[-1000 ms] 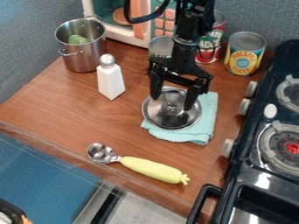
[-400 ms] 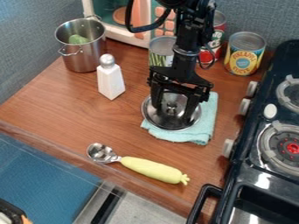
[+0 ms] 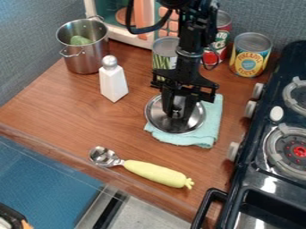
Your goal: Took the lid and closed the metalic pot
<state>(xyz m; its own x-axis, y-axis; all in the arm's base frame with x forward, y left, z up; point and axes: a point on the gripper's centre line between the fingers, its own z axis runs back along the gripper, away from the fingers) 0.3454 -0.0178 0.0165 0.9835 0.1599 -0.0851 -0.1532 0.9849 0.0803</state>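
the gripper has drawn its spread jaws together, clasping the metal lid by its knob, apparently ready to lift toward the steel pot.

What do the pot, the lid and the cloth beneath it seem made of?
Pot: metal, likely stainless steel, softly shiny, with vertical highlights. Lid: probably metal too, polished, with bright reflections. Cloth: matte fabric, possibly cotton, with soft folded edges.

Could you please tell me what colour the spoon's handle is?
The spoon's plump handle is pale yellow, as the camera view shows.
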